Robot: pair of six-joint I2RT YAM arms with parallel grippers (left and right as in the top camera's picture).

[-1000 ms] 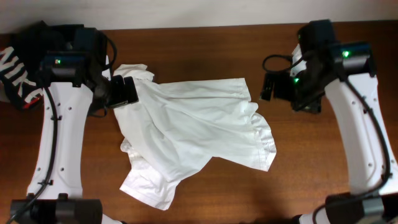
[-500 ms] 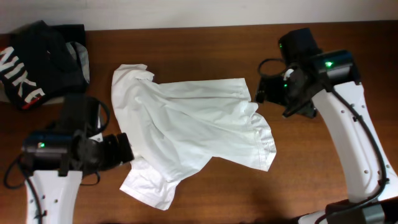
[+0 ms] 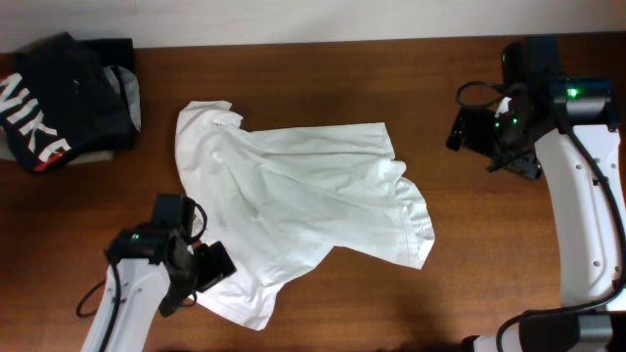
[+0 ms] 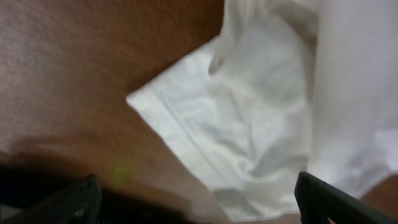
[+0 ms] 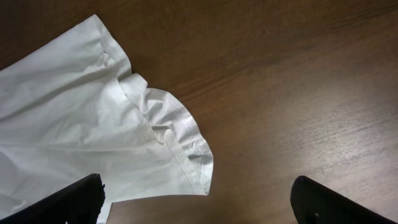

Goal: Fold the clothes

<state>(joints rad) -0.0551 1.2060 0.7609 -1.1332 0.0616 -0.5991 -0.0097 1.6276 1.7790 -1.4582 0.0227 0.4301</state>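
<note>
A white T-shirt lies crumpled and spread across the middle of the brown table. My left gripper is open and empty, low at the shirt's front left corner, which shows in the left wrist view. My right gripper is open and empty, above the bare table to the right of the shirt's back right hem corner. Both sets of fingertips show wide apart at the bottom of their wrist views, with nothing between them.
A pile of dark clothes with white NIKE lettering sits at the back left corner. The bare wooden table runs to the right and front of the shirt.
My left arm has swung from the shirt's back left collar down to its front left corner. My right arm has shifted to the right, away from the shirt.
</note>
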